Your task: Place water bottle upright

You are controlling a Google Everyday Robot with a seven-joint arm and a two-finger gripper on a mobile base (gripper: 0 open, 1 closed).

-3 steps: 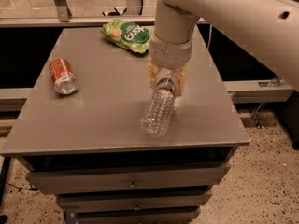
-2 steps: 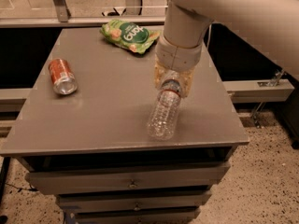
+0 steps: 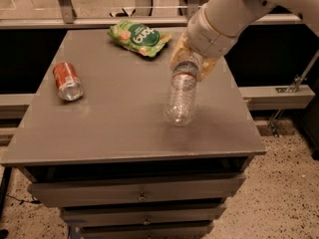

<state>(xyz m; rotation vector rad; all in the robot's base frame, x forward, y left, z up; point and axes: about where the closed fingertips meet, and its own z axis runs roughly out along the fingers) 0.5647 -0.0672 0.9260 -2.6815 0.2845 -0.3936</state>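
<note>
White, rounded arm [image 3: 234, 9] w/ ringed wrist — tan gripper [image 3: 192, 63] above table [image 3: 99, 128].

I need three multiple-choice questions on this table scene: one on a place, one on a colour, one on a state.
1. Where on the table does the soda can lie? A) left side B) right side C) centre
2. What colour is the snack bag? A) blue B) green C) white
3. How is the water bottle? A) upright, alone B) lying flat C) tilted, held by the gripper
Key: 1 A, it lies far left of the bottle. 2 B, green wrapper. 3 C, the gripper over the table's right half clamps its neck.
</note>
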